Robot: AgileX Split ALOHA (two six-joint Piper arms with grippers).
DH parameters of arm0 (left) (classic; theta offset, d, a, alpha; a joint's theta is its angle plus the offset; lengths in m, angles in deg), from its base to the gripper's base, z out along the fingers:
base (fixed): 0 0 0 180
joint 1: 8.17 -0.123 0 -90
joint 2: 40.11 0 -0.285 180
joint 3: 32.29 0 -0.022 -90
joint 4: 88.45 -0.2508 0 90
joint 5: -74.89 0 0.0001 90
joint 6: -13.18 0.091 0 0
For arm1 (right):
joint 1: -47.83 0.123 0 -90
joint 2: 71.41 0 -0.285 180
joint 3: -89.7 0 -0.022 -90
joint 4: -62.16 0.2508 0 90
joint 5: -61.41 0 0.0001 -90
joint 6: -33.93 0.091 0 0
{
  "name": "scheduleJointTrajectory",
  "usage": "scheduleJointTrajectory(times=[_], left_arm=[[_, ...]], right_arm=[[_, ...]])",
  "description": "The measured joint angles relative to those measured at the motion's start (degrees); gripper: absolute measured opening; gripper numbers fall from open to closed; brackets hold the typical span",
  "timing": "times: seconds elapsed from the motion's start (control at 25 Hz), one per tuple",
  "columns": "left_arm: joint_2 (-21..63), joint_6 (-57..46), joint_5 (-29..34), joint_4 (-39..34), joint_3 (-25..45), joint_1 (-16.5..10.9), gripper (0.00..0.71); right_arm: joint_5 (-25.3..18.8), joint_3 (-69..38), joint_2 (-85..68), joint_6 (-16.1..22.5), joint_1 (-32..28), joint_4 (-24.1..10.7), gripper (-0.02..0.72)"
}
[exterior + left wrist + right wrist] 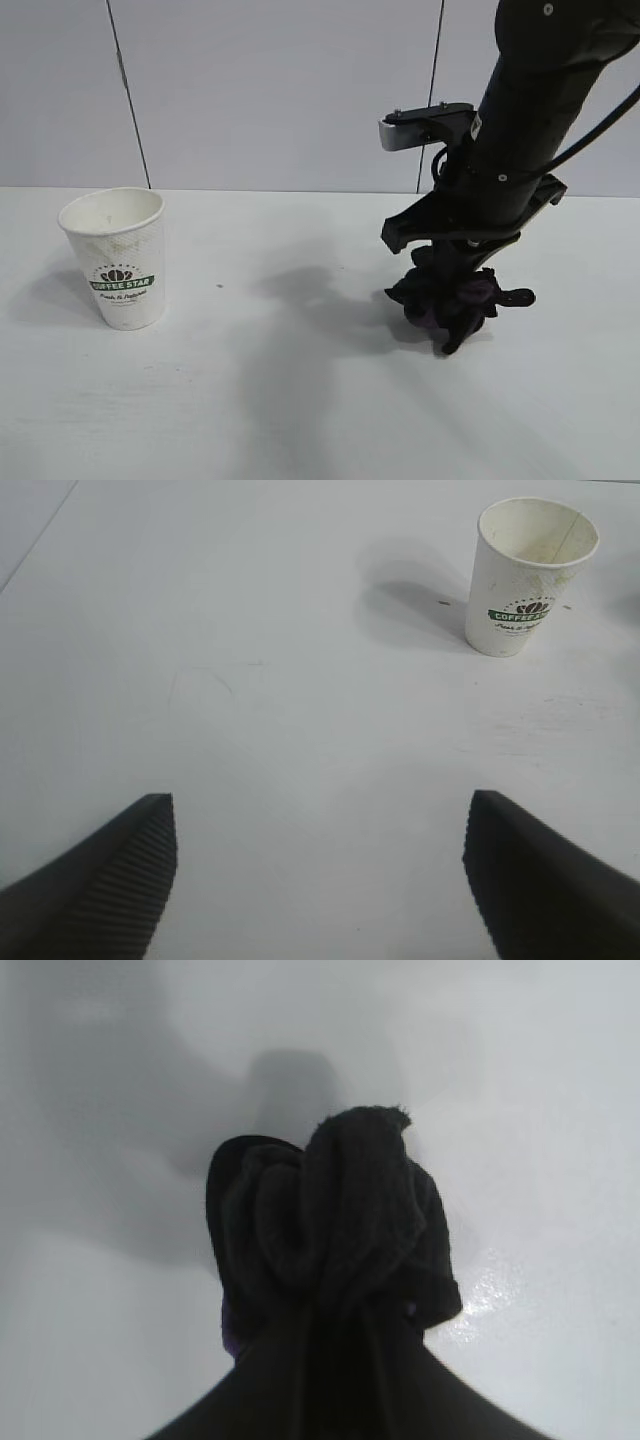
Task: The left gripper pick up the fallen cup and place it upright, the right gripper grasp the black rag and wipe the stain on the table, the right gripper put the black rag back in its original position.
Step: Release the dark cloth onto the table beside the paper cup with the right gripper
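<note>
One relation to mind: black rag (455, 300) bunched straight below the right gripper (452, 318), pinched tight and hanging from the fingers; cup (118, 258) upright far off; left gripper (318, 875) wide open, empty.

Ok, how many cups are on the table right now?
1. The cup stands upright on the table, toward the left arm's side, apart from the black rag held in the right hand. None others visible.
</note>
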Motion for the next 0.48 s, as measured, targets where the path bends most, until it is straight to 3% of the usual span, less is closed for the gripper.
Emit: scheduleJointTrajectory(times=[0.2, 0.28, 0.32, 0.48], left_arm=[[0.0, 0.0, 0.0, 0.0, 0.0, 0.0, 0.570], [0.0, 0.0, 0.0, 0.0, 0.0, 0.0, 0.570], [0.0, 0.0, 0.0, 0.0, 0.0, 0.0, 0.570], [0.0, 0.0, 0.0, 0.0, 0.0, 0.0, 0.570]], right_arm=[[0.2, 0.0, 1.4, 0.0, 0.0, 6.0, 0.054], [0.5, 0.0, 1.7, -1.1, 0.0, 8.6, 0.088], [0.7, 0.0, 1.7, -2.0, 0.0, 9.7, 0.125], [0.9, 0.0, 1.7, -3.7, 0.0, 11.0, 0.430]])
